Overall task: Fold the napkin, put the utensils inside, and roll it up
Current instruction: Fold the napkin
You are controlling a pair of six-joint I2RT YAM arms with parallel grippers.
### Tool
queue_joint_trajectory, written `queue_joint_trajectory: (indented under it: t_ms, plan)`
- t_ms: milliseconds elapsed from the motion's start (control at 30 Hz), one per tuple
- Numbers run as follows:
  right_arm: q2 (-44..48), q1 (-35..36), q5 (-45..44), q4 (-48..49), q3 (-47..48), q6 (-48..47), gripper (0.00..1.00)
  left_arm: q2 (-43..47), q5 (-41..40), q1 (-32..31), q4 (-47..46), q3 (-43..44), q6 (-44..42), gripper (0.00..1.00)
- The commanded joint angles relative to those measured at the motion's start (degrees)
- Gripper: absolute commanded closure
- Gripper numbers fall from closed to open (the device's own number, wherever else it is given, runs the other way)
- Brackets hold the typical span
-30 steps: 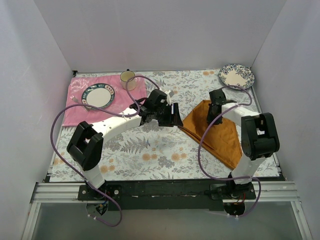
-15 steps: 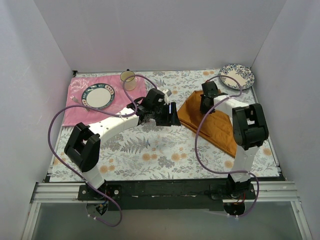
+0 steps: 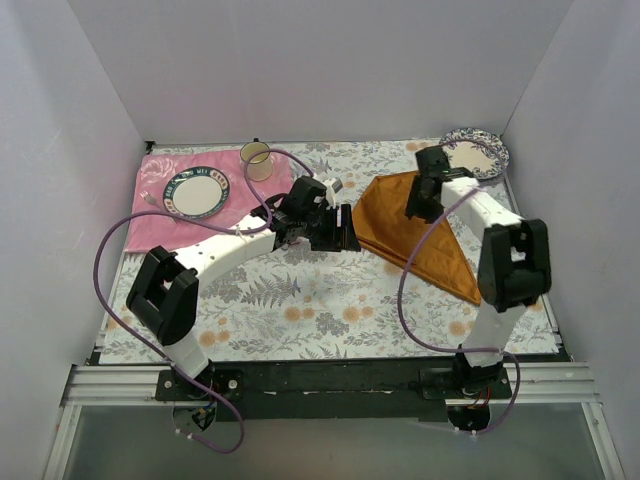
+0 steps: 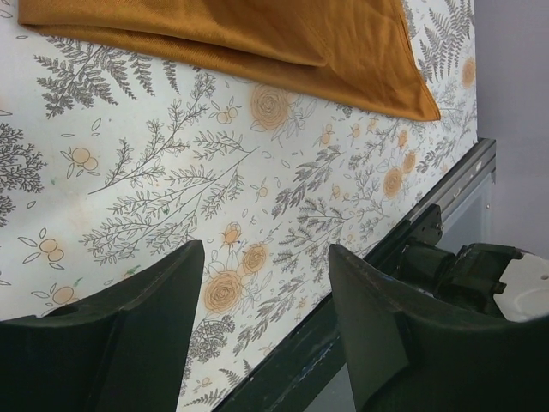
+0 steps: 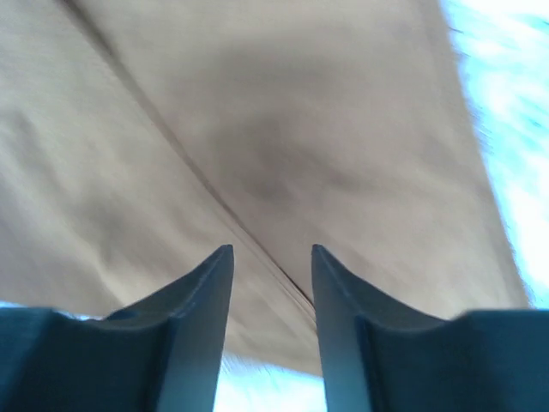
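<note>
The rust-orange napkin (image 3: 425, 240) lies folded into a triangle on the right half of the floral tablecloth, and one long crease runs across it in the right wrist view (image 5: 300, 112). My right gripper (image 3: 416, 207) hovers open over its far part, and nothing sits between its jaws (image 5: 272, 251). My left gripper (image 3: 345, 232) is open just left of the napkin's left corner, apart from the cloth. Its wrist view shows the napkin's edge (image 4: 257, 34) beyond the empty jaws (image 4: 264, 249). A utensil lies on the pink placemat, left of the plate.
A pink placemat (image 3: 150, 225) at the back left carries a blue-rimmed plate (image 3: 196, 191) and a cream cup (image 3: 257, 160). A patterned plate (image 3: 474, 152) sits at the back right corner, close behind my right wrist. White walls enclose three sides.
My right gripper moved toward the back carrying the napkin's flap, then opened and let it go. The napkin now lies farther back, as a wider triangle. The left gripper shifted slightly.
</note>
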State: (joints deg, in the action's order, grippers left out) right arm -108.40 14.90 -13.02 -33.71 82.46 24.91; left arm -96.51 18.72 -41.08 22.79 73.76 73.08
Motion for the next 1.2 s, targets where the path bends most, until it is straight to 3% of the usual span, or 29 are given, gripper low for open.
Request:
queue_joint_trajectory:
  t_ms: [0, 133, 267, 400, 633, 1167]
  plan:
    - [18.5, -10.7, -1.9, -8.9, -13.3, 5.6, 0.43, 6.2, 2.8, 0.2, -2.7, -2.0, -1.4, 0.39]
    - [33.4, -24.1, 4.7, -7.3, -29.7, 4.6, 0.29, 6.7, 6.1, 0.2, -3.0, -3.0, -1.4, 0.37]
    - [46.0, -36.1, 7.6, -6.0, -39.5, 1.0, 0.25, 6.2, 8.9, 0.2, -3.2, -3.7, -1.4, 0.36]
    - [46.1, -44.1, 11.3, -7.1, -42.7, -1.9, 0.27, 6.2, 10.4, -0.2, -4.0, -4.4, -1.2, 0.36]
    - [46.3, -46.3, 14.3, -7.6, -46.5, 0.8, 0.49, 5.8, 11.6, -0.4, -4.1, -4.3, -1.3, 0.37]
    - [43.8, -46.4, 15.1, 0.9, -48.9, 3.1, 0.46, 4.3, 12.1, 0.1, -4.2, -4.8, -1.4, 0.37]
